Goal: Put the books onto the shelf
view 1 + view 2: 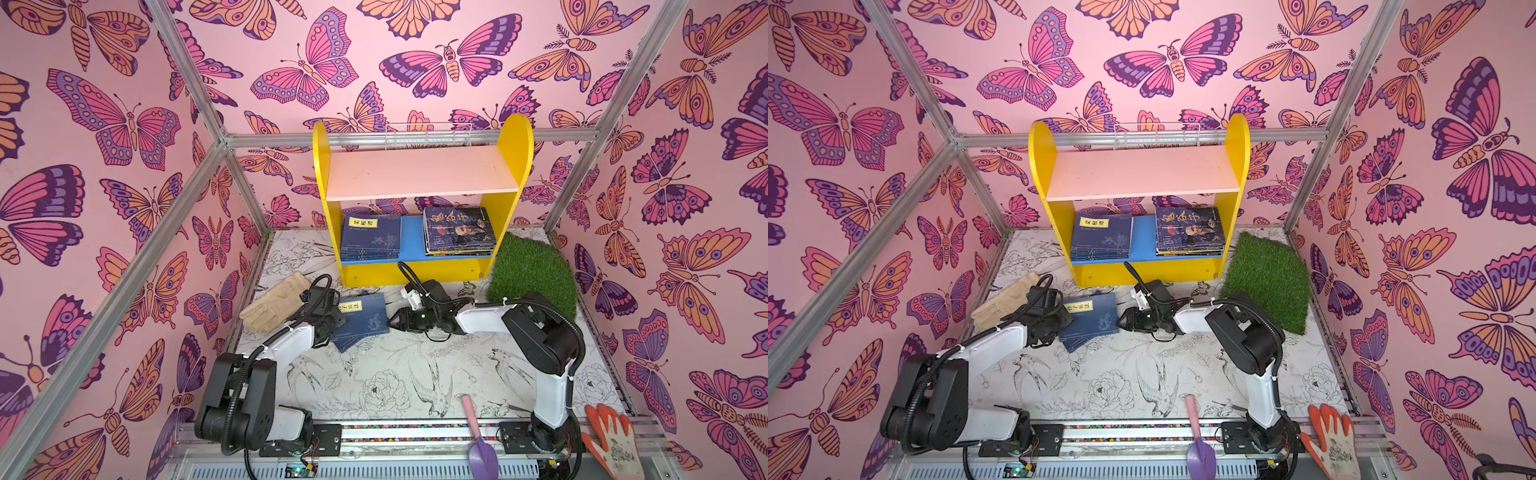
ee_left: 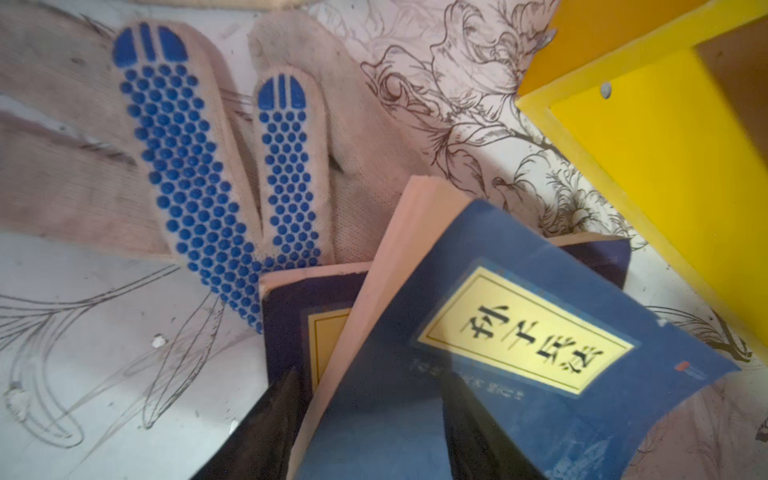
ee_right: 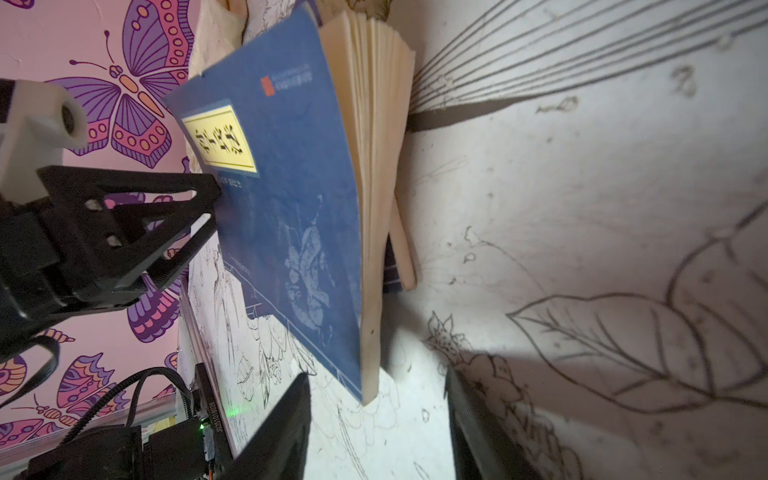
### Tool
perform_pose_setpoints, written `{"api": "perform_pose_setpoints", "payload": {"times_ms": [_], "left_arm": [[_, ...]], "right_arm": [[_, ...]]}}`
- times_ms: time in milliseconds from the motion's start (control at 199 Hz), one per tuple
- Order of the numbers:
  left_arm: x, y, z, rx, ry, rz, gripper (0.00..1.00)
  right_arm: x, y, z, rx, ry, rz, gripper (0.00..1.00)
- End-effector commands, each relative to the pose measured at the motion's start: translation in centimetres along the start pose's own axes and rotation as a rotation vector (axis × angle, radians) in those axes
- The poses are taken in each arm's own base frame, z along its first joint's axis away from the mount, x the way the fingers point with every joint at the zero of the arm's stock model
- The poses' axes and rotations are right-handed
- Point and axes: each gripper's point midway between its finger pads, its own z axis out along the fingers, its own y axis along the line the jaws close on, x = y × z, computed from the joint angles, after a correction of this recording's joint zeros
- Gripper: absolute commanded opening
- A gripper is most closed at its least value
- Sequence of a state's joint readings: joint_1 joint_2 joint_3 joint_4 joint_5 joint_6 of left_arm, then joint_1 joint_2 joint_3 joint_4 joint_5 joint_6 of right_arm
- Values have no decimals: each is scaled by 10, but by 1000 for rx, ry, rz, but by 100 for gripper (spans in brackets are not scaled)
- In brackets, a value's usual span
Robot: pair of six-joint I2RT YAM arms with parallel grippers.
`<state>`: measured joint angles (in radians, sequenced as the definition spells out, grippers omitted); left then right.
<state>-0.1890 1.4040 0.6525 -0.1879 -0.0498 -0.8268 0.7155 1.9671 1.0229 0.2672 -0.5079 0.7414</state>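
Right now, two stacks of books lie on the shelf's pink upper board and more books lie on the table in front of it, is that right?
Not quite. Both top views show the two stacks on the blue lower board; the pink upper board is bare. More books do lie on the table in front of the shelf.

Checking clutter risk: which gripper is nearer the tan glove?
Left. The left gripper grips the navy book beside the tan glove; the right gripper sits to the right of that book.

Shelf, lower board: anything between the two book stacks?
Nothing. A bare strip of the blue lower board separates the navy stack from the portrait-cover stack, seen in both top views.
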Motion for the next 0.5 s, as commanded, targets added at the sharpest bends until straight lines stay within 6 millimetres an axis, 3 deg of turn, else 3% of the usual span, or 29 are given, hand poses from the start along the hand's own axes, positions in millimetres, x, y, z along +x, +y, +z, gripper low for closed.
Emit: {"api": "perform_pose_setpoints", "payload": {"times_ms": [0, 281, 497], "left_arm": [[15, -6, 7, 30, 55, 8, 58], [58, -13, 10, 65, 132, -44, 57], [75, -6, 9, 63, 157, -96, 55]], "right_arm": [[1, 4, -1, -36, 10, 14, 52], [7, 5, 5, -97, 33, 40, 48], [-14, 17, -16, -204, -67, 59, 43]]}}
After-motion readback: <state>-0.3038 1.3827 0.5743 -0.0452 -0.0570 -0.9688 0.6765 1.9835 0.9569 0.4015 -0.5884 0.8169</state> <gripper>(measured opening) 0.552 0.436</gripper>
